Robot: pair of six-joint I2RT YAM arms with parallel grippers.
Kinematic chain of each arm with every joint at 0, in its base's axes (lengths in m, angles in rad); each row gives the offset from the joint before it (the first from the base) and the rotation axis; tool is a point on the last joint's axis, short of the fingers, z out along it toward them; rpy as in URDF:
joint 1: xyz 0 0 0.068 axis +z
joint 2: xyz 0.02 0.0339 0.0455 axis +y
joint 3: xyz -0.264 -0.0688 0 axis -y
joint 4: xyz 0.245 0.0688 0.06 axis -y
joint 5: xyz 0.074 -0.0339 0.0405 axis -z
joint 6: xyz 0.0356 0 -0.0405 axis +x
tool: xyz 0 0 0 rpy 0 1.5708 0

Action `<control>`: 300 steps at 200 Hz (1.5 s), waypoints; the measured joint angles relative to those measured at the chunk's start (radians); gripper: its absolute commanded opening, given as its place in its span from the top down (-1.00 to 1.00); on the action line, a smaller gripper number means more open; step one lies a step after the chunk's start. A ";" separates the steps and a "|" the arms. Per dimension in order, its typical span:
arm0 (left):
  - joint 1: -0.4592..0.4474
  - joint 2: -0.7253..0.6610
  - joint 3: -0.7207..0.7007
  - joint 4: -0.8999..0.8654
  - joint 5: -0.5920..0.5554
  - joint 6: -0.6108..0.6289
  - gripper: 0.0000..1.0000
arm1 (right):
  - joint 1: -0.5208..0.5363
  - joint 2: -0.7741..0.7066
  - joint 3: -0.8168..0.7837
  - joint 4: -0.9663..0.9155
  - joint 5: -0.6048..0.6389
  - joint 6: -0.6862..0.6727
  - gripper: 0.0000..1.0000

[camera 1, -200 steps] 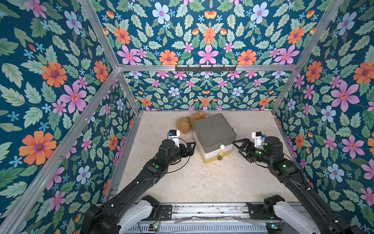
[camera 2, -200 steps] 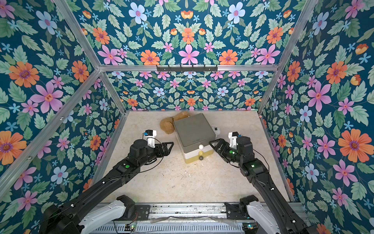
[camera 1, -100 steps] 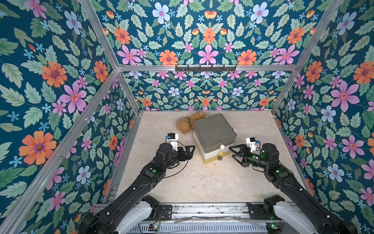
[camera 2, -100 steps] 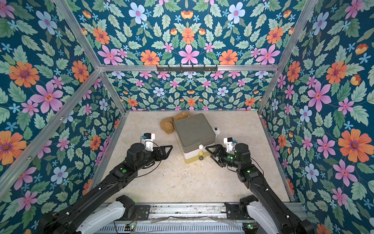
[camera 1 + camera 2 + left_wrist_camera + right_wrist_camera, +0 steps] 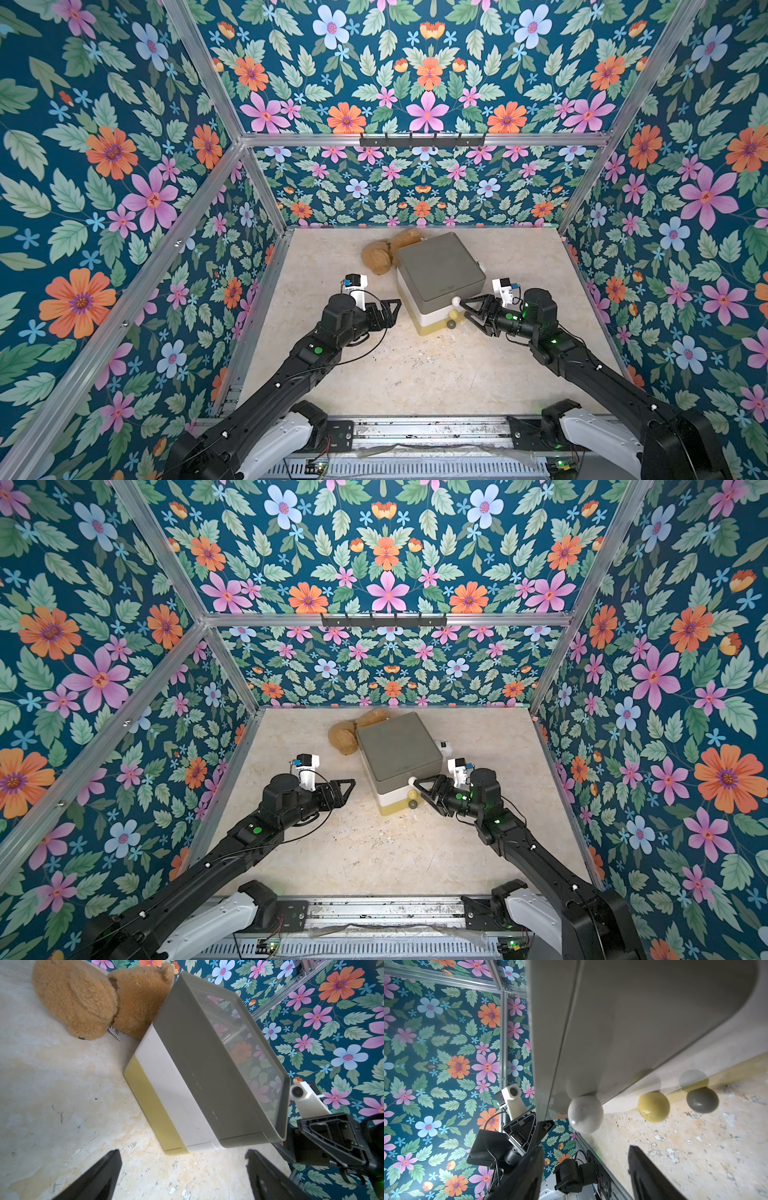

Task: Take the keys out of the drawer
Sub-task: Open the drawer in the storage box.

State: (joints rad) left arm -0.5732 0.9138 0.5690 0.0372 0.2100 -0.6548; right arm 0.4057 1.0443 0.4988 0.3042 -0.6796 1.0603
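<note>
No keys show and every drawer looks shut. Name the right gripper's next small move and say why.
Probably ease the right gripper forward until its open jaws straddle the white knob. The knob sits just ahead of the gap between them, roughly in line with it, and is not yet gripped.

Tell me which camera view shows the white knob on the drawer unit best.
The right wrist view: the white knob is large and close there, its round shape clear. In both top views the knob is only a small white dot on the drawer unit. The left wrist view does not show it.
</note>
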 measured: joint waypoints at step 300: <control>0.000 -0.004 -0.003 -0.013 -0.027 0.011 -0.99 | 0.024 0.140 0.054 0.090 0.038 -0.008 0.52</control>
State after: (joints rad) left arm -0.5732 0.9100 0.5655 0.0246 0.1833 -0.6434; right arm 0.4297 1.1847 0.5526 0.3946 -0.6415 1.0523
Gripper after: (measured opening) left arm 0.994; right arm 0.334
